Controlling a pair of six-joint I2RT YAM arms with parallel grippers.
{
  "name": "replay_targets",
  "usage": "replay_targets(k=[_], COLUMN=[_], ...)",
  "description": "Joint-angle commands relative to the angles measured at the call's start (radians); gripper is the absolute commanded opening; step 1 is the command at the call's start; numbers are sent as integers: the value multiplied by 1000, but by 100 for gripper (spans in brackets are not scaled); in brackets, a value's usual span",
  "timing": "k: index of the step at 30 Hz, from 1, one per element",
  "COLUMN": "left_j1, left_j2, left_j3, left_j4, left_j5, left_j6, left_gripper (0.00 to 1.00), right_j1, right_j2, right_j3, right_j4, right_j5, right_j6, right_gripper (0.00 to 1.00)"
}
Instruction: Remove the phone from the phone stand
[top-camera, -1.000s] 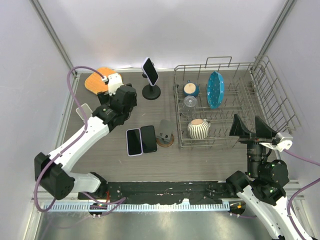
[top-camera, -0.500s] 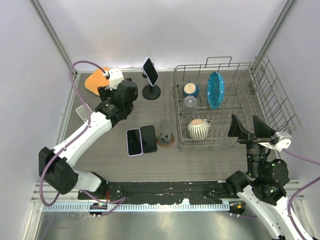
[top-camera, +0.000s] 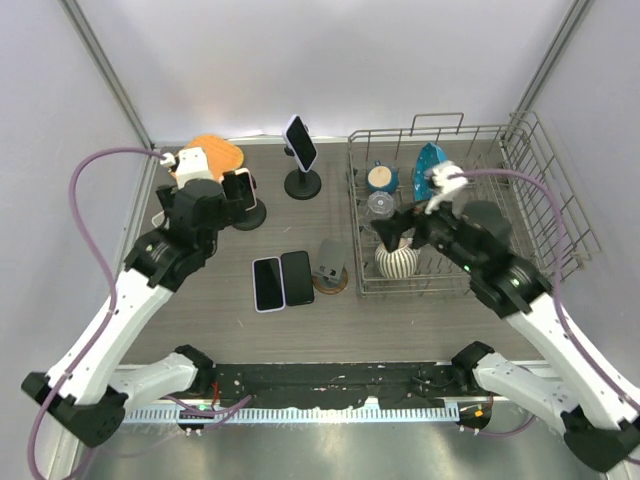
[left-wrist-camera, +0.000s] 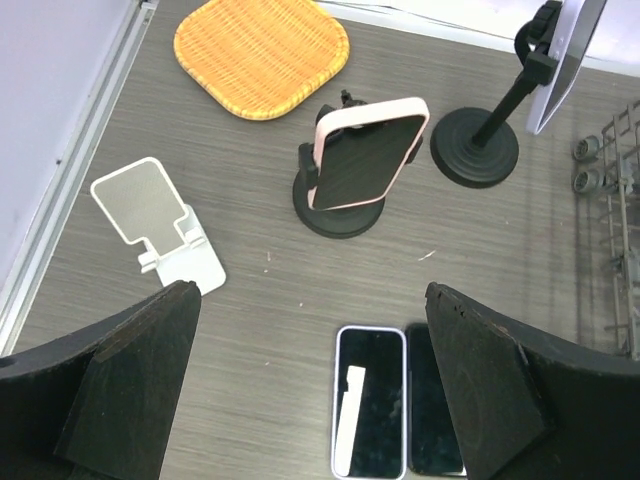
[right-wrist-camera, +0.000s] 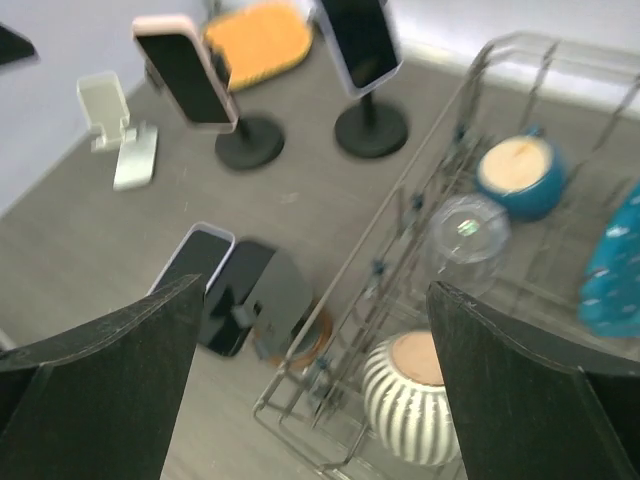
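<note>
A white-cased phone (top-camera: 300, 143) sits tilted on a tall black pole stand (top-camera: 303, 184) at the back centre; it also shows in the right wrist view (right-wrist-camera: 360, 40). A pink-cased phone (left-wrist-camera: 365, 155) sits on a low black stand (left-wrist-camera: 340, 205) to its left and shows in the top view (top-camera: 238, 189). My left gripper (top-camera: 212, 205) is open and empty, high beside the pink phone, fingers wide (left-wrist-camera: 310, 290). My right gripper (top-camera: 400, 228) is open and empty above the dish rack's left side (right-wrist-camera: 315, 288).
Two phones (top-camera: 282, 280) lie flat mid-table. A grey object on a coaster (top-camera: 331, 264) stands beside them. The wire dish rack (top-camera: 520, 150) holds a striped pot (top-camera: 397, 257), glass, blue pot and blue dish. An empty white stand (left-wrist-camera: 155, 225) and wicker mat (left-wrist-camera: 262, 55) lie at left.
My right arm has swung from the near right corner up over the dish rack. My left gripper has drawn back left, uncovering the pink phone on its stand.
</note>
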Motion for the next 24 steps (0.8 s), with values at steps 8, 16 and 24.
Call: replay_targets(k=[8, 16, 24], left_j1=[7, 2, -136], left_j2=[-123, 30, 272], left_j3=[-251, -234, -137], left_j4=[144, 303, 342], left_j5=[383, 796, 746], left_j6=[62, 77, 140], left_gripper=[100, 100, 100], right_j1=[4, 4, 4], right_j2=[271, 69, -96], right_j3=[86, 47, -118], right_j4=[-128, -111, 58], right_j5=[-122, 272, 457], right_j6=[90, -61, -225], right_gripper=[98, 97, 98])
